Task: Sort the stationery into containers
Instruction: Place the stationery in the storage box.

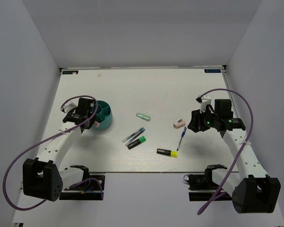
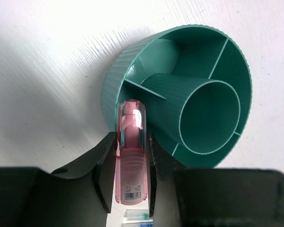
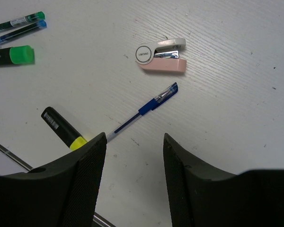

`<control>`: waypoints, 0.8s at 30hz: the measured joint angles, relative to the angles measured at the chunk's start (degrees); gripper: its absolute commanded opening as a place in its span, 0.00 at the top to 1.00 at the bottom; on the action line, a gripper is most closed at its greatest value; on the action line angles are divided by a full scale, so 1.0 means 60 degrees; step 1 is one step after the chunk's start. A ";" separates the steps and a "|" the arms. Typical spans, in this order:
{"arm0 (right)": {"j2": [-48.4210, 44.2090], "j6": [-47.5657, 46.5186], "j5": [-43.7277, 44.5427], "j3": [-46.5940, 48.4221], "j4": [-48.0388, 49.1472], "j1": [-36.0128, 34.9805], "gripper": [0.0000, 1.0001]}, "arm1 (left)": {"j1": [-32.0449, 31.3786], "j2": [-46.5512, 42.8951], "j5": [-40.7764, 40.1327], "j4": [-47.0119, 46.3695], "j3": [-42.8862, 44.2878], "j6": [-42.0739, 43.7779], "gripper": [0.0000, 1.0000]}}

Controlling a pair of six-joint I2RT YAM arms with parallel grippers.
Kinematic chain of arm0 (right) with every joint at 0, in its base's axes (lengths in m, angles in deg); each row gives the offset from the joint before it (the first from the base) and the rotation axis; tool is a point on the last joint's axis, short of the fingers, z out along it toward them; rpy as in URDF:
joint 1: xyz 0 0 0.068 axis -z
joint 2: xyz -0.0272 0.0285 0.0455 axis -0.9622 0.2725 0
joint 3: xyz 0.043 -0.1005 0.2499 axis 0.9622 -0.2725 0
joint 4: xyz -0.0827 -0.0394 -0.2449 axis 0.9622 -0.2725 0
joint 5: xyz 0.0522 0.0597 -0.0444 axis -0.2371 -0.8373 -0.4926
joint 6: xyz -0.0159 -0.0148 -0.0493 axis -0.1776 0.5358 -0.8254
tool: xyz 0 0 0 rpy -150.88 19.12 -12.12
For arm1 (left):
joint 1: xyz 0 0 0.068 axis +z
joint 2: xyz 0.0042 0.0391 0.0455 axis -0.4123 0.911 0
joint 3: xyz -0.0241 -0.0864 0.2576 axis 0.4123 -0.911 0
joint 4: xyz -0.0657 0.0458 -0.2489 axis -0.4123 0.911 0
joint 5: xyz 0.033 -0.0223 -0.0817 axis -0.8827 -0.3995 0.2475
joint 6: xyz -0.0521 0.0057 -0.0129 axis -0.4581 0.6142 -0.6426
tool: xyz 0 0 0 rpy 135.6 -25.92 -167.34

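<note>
One pink stubby piece (image 2: 131,175) clamped in left end effector (image 2: 131,138), tip at near rim of teal organiser (image 2: 116,80), bench (image 1: 180,90) left side | mid-bench loose: mint-green piece (image 1: 143,117), teal-black pen (image 1: 133,135), green-black highlighter (image 1: 137,142), yellow-black highlighter (image 3: 64,128), blue pen (image 3: 142,110), pink-white piece (image 3: 162,56) | right end effector (image 3: 134,138) wide, holding nothing, above blue pen and yellow-black highlighter

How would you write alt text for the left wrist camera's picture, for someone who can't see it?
The left pincer grips a see-through pink stubby piece, its tip reaching the rim of a round teal organiser. The organiser has a central tube and dividers, shows nothing inside, and stands on a white table.
</note>
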 measured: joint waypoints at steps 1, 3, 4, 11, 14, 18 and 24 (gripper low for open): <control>0.0000 0.0000 -0.0004 0.0000 0.0000 0.0000 0.45 | 0.0007 0.0029 0.0047 -0.0015 0.0026 -0.0022 1.00; 0.0000 -0.0011 -0.0004 0.0000 0.0000 0.0000 0.45 | 0.0018 0.0040 0.0113 -0.0007 0.0058 -0.0084 1.00; 0.0000 -0.0018 -0.0007 0.0000 0.0000 -0.0004 0.45 | 0.0033 0.0036 0.0135 -0.0025 0.0058 -0.0109 1.00; 0.0000 -0.0029 -0.0040 -0.0004 -0.0004 0.0000 0.45 | 0.0211 0.0036 0.0168 -0.0153 0.0058 -0.0200 1.00; 0.0000 -0.0033 -0.0080 -0.0033 0.0000 0.0015 0.45 | 0.0259 0.0036 0.0175 -0.0295 0.0058 -0.0273 1.00; 0.0000 -0.0033 -0.0149 -0.0138 -0.0015 0.0040 0.45 | 0.0262 0.0036 0.0164 -0.0463 0.0062 -0.0404 1.00; 0.0007 -0.0036 -0.0226 -0.0157 -0.0015 0.0040 0.45 | 0.0266 0.0175 0.0029 -0.0590 0.0157 -0.0616 1.00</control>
